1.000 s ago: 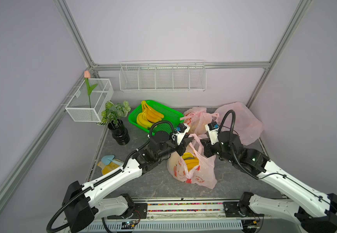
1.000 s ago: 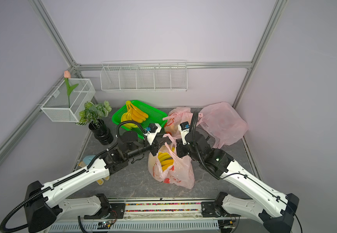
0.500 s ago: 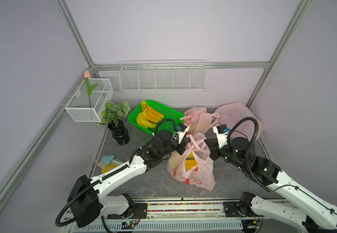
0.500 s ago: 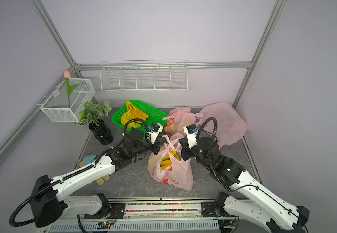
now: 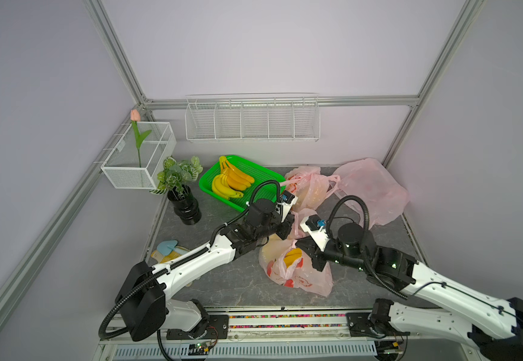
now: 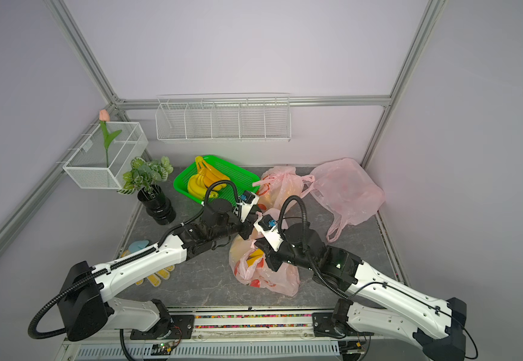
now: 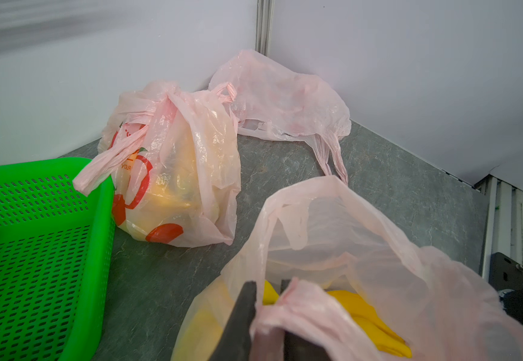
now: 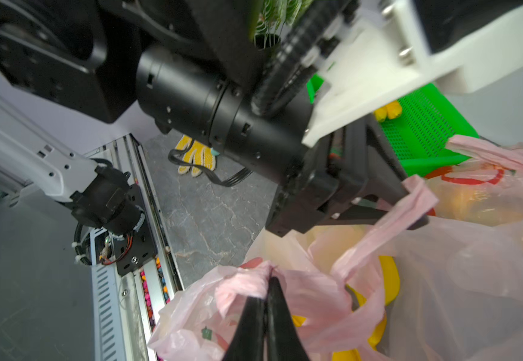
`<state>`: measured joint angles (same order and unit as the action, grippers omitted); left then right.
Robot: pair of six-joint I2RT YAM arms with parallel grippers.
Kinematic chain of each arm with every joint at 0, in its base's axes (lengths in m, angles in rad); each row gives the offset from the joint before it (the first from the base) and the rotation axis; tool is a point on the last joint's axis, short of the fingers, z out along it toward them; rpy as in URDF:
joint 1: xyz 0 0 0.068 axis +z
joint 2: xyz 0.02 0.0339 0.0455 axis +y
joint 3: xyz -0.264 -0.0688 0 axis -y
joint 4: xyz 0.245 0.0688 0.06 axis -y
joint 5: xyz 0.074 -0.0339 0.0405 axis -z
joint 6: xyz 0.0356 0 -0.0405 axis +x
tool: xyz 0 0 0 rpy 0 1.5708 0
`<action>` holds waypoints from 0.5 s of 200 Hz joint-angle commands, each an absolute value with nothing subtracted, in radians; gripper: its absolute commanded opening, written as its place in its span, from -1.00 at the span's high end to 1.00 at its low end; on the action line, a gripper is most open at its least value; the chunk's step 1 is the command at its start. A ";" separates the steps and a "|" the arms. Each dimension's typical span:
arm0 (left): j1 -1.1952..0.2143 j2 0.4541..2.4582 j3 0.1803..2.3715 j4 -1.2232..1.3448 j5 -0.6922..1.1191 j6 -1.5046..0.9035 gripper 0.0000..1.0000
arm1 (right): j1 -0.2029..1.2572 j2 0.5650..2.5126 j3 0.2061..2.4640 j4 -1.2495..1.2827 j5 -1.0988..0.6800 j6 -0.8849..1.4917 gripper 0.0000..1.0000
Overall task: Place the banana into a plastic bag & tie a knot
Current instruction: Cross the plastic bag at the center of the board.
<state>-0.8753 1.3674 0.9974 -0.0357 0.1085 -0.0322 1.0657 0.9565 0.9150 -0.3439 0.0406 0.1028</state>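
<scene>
The plastic bag (image 5: 297, 276) with the banana (image 5: 293, 256) inside sits near the green basket (image 5: 203, 183). It is thin, soft and slippery, so hold it by its handles (image 8: 410, 200). One hangs over a finger of the open left gripper (image 7: 268, 289) and the right gripper (image 8: 266, 281) pinches the other. I count three pink bags (image 5: 308, 190) in all, and what look like two bunches (image 5: 227, 186) in the basket.

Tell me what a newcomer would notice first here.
Mid-table, the right gripper pinches the top of a pink plastic bag with a yellow banana bunch inside. Behind it, a bright green basket holds more bananas, beside a second filled bag.
</scene>
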 commanded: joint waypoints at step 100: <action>-0.862 1.256 0.907 0.038 0.153 -0.032 0.57 | 1.074 0.978 0.792 -0.415 0.406 0.157 0.74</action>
